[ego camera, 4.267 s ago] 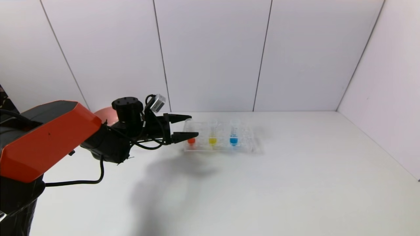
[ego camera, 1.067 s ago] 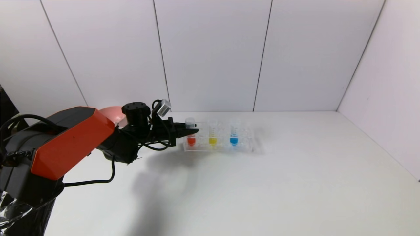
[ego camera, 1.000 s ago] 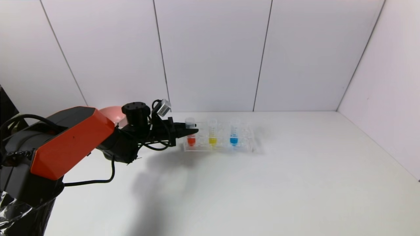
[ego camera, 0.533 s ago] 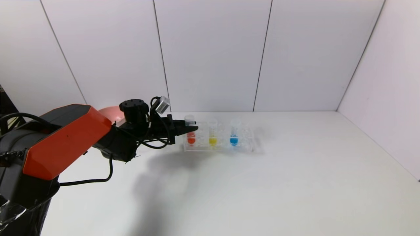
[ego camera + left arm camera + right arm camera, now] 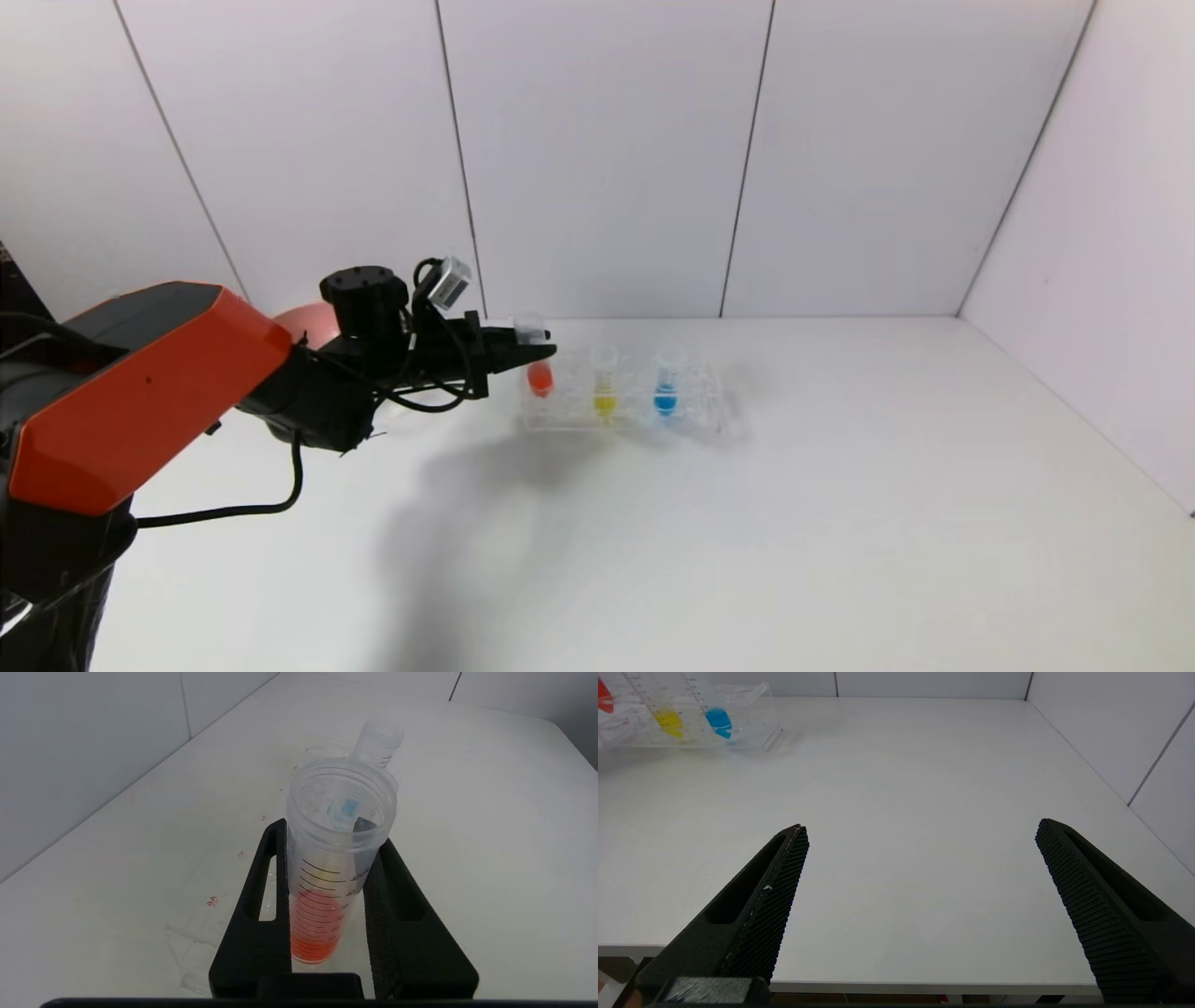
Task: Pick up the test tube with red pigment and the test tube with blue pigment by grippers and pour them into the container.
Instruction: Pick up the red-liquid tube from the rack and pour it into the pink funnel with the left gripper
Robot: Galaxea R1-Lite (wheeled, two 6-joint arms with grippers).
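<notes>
Head view: my black left gripper (image 5: 532, 342) pinches the slim clear test tube of red-orange pigment (image 5: 539, 375) near its rim, upright above the left end of the clear plastic rack (image 5: 709, 411), where the blue-pigment tube (image 5: 665, 390) and a yellow-liquid tube (image 5: 605, 392) stand. Left wrist view: both fingers (image 5: 254, 914) press the red tube's (image 5: 322, 896) sides. Right wrist view: my right gripper (image 5: 920, 830) hangs spread wide over the white table (image 5: 901, 788).

The left claw (image 5: 534, 343) is held closed at the rack's left end, while the right claw (image 5: 920, 905) is spread wide near the table's near edge.
</notes>
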